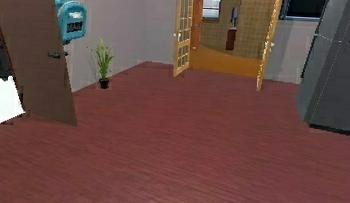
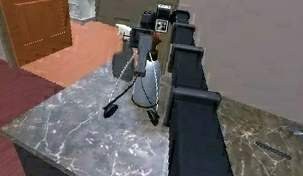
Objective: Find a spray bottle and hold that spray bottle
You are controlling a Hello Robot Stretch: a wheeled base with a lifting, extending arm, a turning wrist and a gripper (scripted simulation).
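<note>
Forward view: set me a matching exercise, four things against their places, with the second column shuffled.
Things
1. plant
2. teal box
3. fridge
4. brown door

Places
a. hung on the white wall
b. tall, on the view's left, reaching down to the floor
c. standing on the floor at the foot of the white wall
d. at the view's right edge

Pairs: 1-c, 2-a, 3-d, 4-b.
</note>
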